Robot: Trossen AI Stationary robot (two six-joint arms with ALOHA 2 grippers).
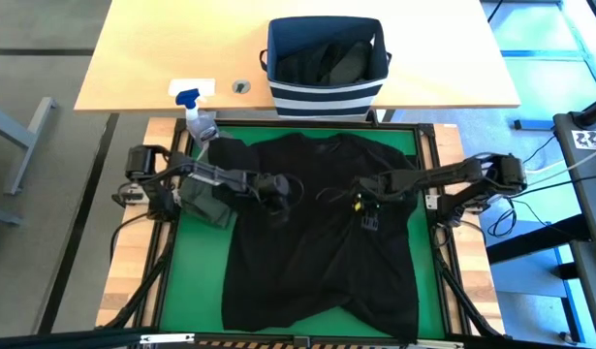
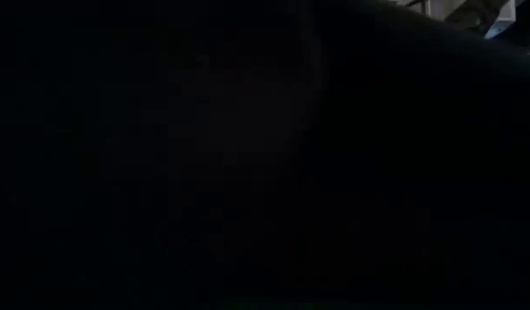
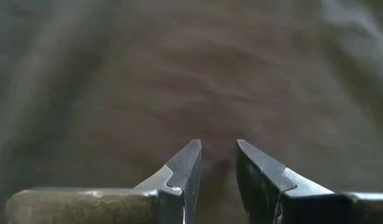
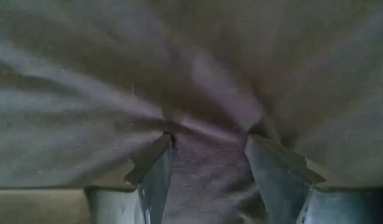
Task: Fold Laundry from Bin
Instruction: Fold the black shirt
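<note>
- The black garment lies spread over the green mat, collar end toward the bin and hem toward the near table edge; both grippers are down on its upper middle.
- The left gripper sits on the cloth; in its wrist view the two fingers stand a narrow gap apart with dark fabric filling the view beyond them — whether a fold is pinched between them I cannot tell.
- The right gripper faces it across the shirt's chest; its fingers are spread wider, and a ridge of cloth bunches up between them, but it is not clamped on the black garment.
- Just outside the left gripper, toward that arm's base, a dark olive green garment lies bunched on the mat, partly under the arm.
- Beyond the left arm, at the mat's far corner, a clear spray bottle with a blue nozzle lies near the shirt's sleeve.
- Beyond both grippers the navy bin with white stripes stands on the wooden table — more dark laundry lies heaped inside it.
- The low view is almost wholly dark; something close blocks it.
- A small yellow-and-white mark shows on the right gripper, too small to read.
</note>
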